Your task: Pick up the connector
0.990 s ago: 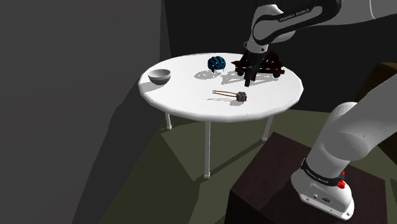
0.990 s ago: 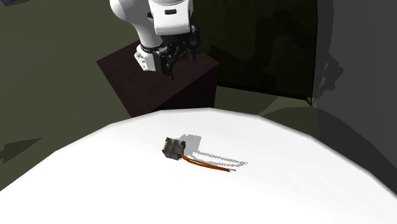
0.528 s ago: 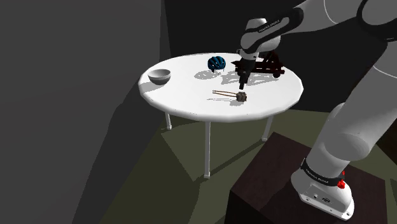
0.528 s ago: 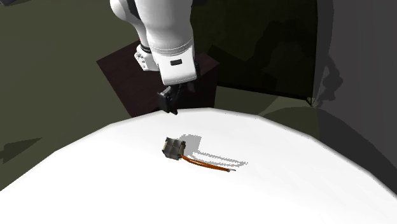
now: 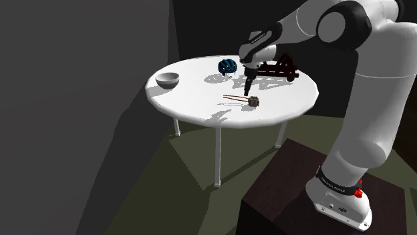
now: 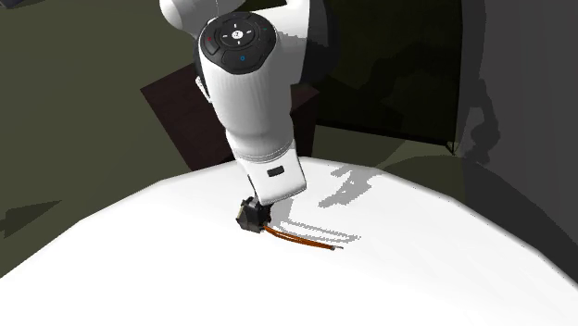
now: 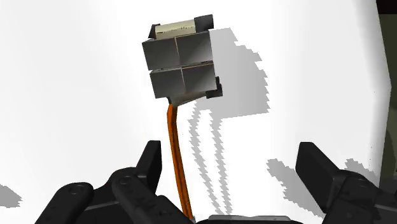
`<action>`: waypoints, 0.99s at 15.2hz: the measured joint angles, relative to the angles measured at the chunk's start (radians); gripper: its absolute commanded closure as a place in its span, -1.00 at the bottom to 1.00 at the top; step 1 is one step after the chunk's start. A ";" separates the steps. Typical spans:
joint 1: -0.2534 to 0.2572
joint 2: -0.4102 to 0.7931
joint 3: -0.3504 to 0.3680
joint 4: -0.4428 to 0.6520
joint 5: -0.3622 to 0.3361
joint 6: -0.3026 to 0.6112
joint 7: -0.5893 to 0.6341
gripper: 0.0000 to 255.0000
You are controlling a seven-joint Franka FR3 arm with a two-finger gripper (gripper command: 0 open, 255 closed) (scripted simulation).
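Observation:
The connector (image 7: 181, 60) is a small grey block with thin orange wires (image 7: 176, 153) trailing from it, lying on the white round table (image 5: 200, 107). In the wrist view my gripper (image 7: 232, 170) is open, with the block just beyond the fingertips and the wires running back between the fingers, close to one finger (image 7: 150, 167). From the shoulder camera the gripper (image 5: 248, 87) hangs a little above the connector (image 5: 254, 101), toward the table's far side. In the second exterior view the white hand hides part of the connector (image 6: 248, 216); its wires (image 6: 301, 240) show.
A grey bowl (image 5: 168, 80) sits at the shoulder view's left side of the table. A blue ball-like object (image 5: 227, 66) and a dark red frame (image 5: 279, 69) stand at the far edge, behind the gripper. The dark stand (image 5: 301, 200) is at lower right.
The arm has swung down and toward the connector. The hand now hovers right over it and partly covers it in the second exterior view. The fingers stayed open.

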 measured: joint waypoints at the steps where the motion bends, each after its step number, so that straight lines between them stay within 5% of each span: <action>1: -0.014 0.046 0.005 0.041 0.024 0.000 -0.036 -1.00; 5: -0.060 0.189 0.034 0.176 0.087 -0.002 -0.133 -1.00; 12: -0.077 0.253 0.053 0.172 0.122 0.061 -0.168 -1.00; 13: -0.078 0.257 0.055 0.170 0.124 0.067 -0.169 1.00; 15: -0.079 0.260 0.056 0.169 0.126 0.071 -0.171 1.00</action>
